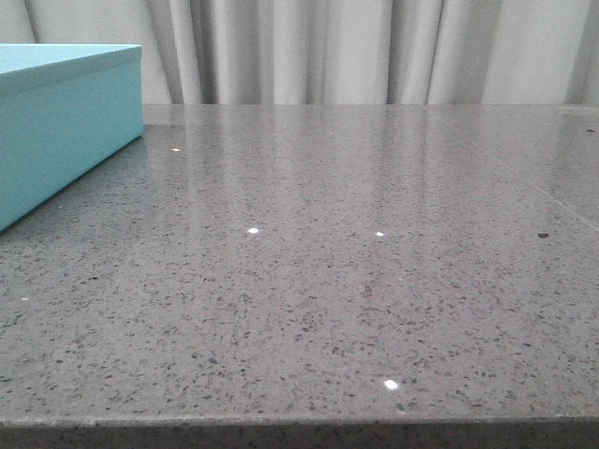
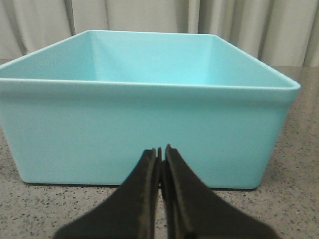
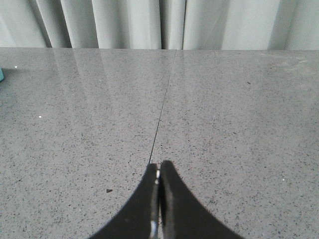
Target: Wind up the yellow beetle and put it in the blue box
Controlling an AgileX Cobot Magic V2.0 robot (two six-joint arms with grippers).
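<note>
The blue box [image 1: 65,122] stands at the far left of the grey table in the front view, its top open. In the left wrist view the blue box [image 2: 149,129] fills the scene, and its inside, as far as it shows, holds nothing. My left gripper [image 2: 162,149] is shut and empty, low over the table just in front of the box's near wall. My right gripper [image 3: 159,167] is shut and empty over bare table, beside a thin seam [image 3: 162,107]. The yellow beetle is out of view in every frame. Neither gripper shows in the front view.
The speckled grey stone table [image 1: 328,281] runs to its front edge [image 1: 299,426] at the bottom of the front view. Pale curtains [image 1: 374,47] hang behind the table. A sliver of the box [image 3: 1,74] shows in the right wrist view.
</note>
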